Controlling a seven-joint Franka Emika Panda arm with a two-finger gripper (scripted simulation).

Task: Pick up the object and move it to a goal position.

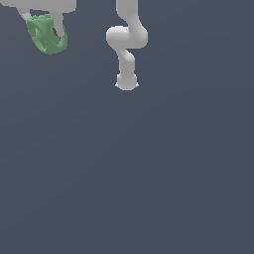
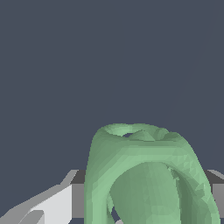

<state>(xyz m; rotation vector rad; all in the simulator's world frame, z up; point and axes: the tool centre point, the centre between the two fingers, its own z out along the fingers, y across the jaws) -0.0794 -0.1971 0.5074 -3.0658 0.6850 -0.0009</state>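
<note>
The white claw (image 1: 45, 31), clamped on the small pale-green matte looped lump (image 1: 45, 35), holds it aloft at the exterior view's far left for carrying goalward.

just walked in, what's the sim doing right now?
A single Panda arm is carrying a pale-green lumpy object with ring-like loops. In the exterior view the end effector sits in the top left corner, partly cut off by the frame, with the object between its white fingers. The wrist view shows the object close up against plain dark background, so it looks lifted and held. No goal marker is visible in either view, so how far it has to go can't be judged.
</note>
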